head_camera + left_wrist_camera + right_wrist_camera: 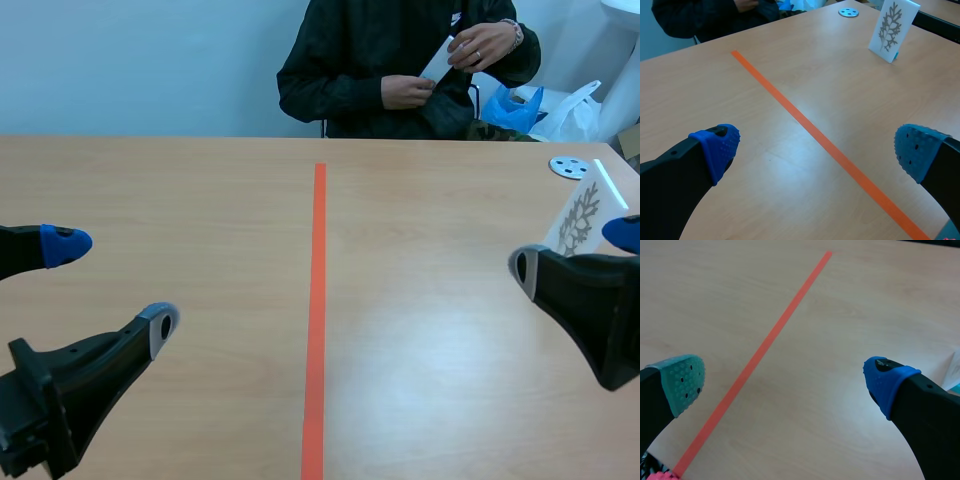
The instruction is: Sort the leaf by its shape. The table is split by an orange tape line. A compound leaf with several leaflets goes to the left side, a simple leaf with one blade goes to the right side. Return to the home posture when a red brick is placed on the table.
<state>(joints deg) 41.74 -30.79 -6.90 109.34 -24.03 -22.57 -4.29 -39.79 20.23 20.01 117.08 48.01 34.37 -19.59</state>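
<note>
Two grippers are seen low in the scene view, and both are released with nothing between the fingers. The left gripper [112, 285] is held at the lower left of the frame, its blue pad [65, 243] and its grey pad [160, 325] set wide apart. The right gripper [574, 252] is held at the right edge, spread just as wide. The same is shown in the wrist views: bare wood is seen between the fingers of the left gripper [817, 150] and of the right gripper [785, 382].

The wooden table [200, 200] is split by the orange tape line [316, 300], which runs from the bottom centre of the frame up toward the far edge. The leaf card [578, 220], a white card printed with a grey leaf of many branching lobes, is stood upright at the right of the frame, on the right side of the tape and just behind the right gripper. In the left wrist view the leaf card [892, 27] is seen well ahead of that gripper, beyond the tape line [815, 135], with a small blue piece at its foot. A grey disc with holes [568, 166] is laid flat on the table near the card, farther from the robot.

At the top centre of the scene view a person in a dark jacket [340, 60] is seated across the table, and a white card [437, 60] is held in the hands. A blue bag [513, 108] and a white plastic bag [575, 110] are seen at the upper right.
</note>
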